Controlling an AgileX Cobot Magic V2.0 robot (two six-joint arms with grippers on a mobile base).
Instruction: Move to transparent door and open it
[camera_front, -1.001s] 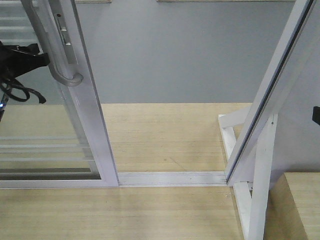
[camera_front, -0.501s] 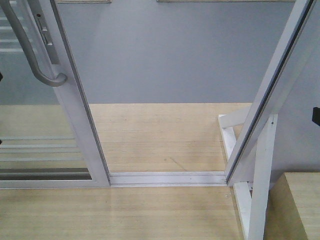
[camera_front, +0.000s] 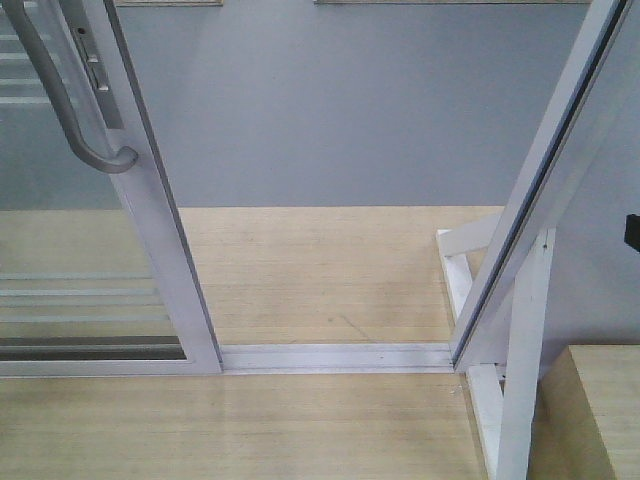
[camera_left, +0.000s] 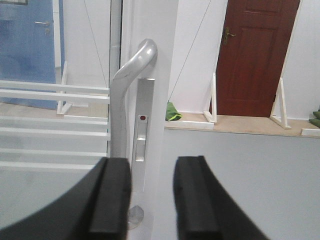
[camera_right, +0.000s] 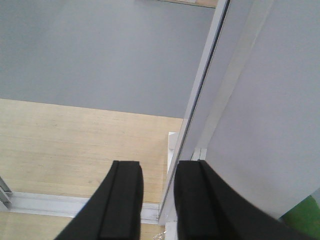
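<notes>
The transparent door (camera_front: 150, 230) stands at the left of the front view, slid aside, and its curved grey handle (camera_front: 70, 110) is on the stile. In the left wrist view my left gripper (camera_left: 152, 195) is open a little in front of the stile (camera_left: 155, 50). The handle (camera_left: 125, 90) rises just above its left finger (camera_left: 112, 200), and nothing is held. My right gripper (camera_right: 160, 200) is open above the floor beside the fixed white frame post (camera_right: 200, 110). Neither gripper shows in the front view.
A white floor track (camera_front: 340, 357) crosses the open doorway. The slanted frame post (camera_front: 530, 210) and its white brace (camera_front: 520, 380) stand on the right, with a wooden platform (camera_front: 600, 410) beside them. Grey floor (camera_front: 330, 110) lies beyond the doorway. A red door (camera_left: 255, 55) is far back.
Two seconds ago my left gripper was at the handle in the front view; now it is out of that view. The door has slid slightly left and has then stayed nearly still.
</notes>
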